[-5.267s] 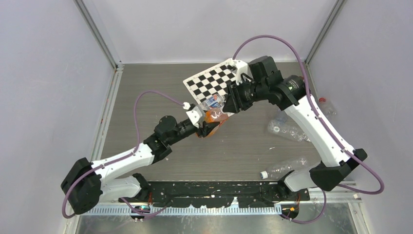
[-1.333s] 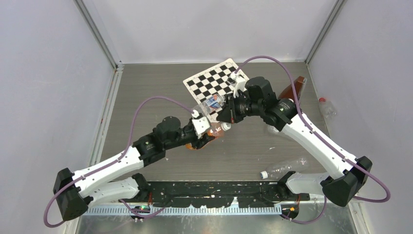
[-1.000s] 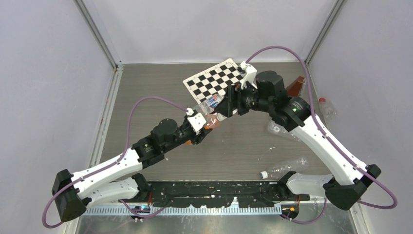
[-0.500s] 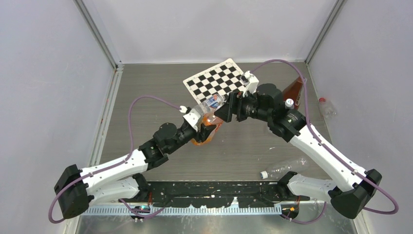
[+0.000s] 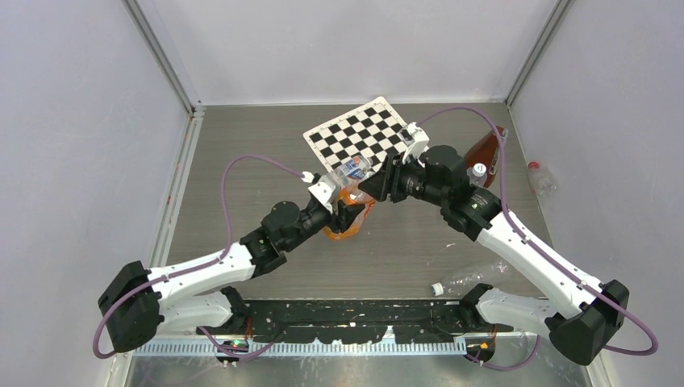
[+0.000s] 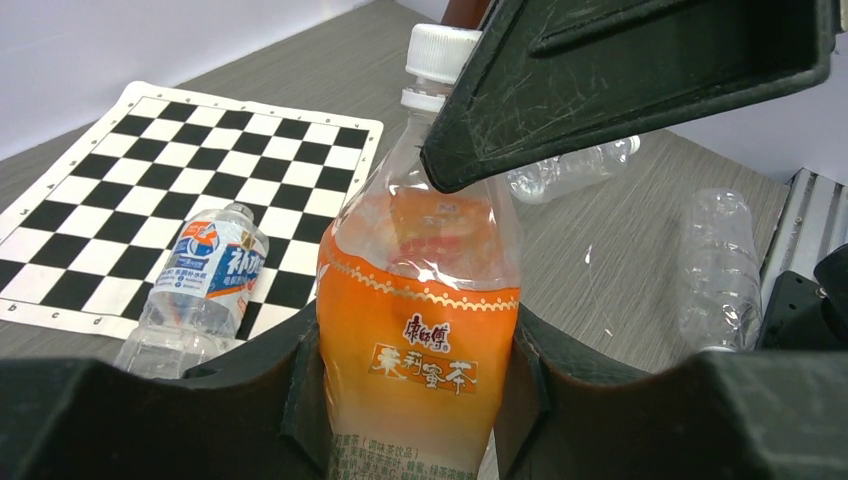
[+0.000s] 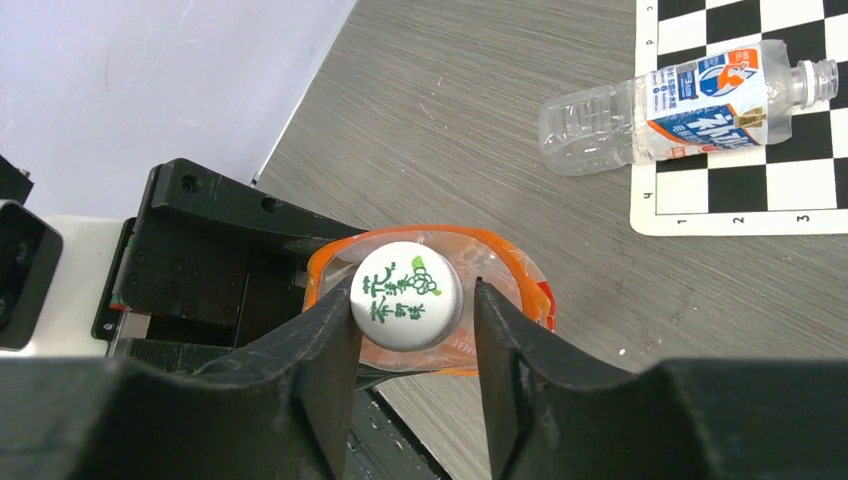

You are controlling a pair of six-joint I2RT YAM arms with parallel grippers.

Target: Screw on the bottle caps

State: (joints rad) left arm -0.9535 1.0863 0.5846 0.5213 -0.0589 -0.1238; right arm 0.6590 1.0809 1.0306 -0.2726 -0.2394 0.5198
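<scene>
My left gripper (image 5: 341,214) is shut on the body of an orange-labelled bottle (image 5: 352,226), holding it upright; the left wrist view shows it (image 6: 420,330) squeezed between both jaws. A white bottle cap (image 7: 405,295) with green print sits on its neck and also shows in the left wrist view (image 6: 440,50). My right gripper (image 5: 368,190) is above the bottle, its jaws straddling the cap (image 7: 413,305). The left finger (image 7: 325,340) touches the cap and a small gap remains at the right finger (image 7: 500,340).
A clear blue-labelled bottle (image 5: 352,168) without a cap lies at the edge of a checkerboard mat (image 5: 355,129). A brown bottle (image 5: 485,147) and a clear one with a white cap are back right. Clear bottles lie front right (image 5: 476,276) and far right (image 5: 540,179), that one red-capped.
The left arm has turned the orange bottle a little. The right gripper has moved lower and left, so its jaws now sit around the cap.
</scene>
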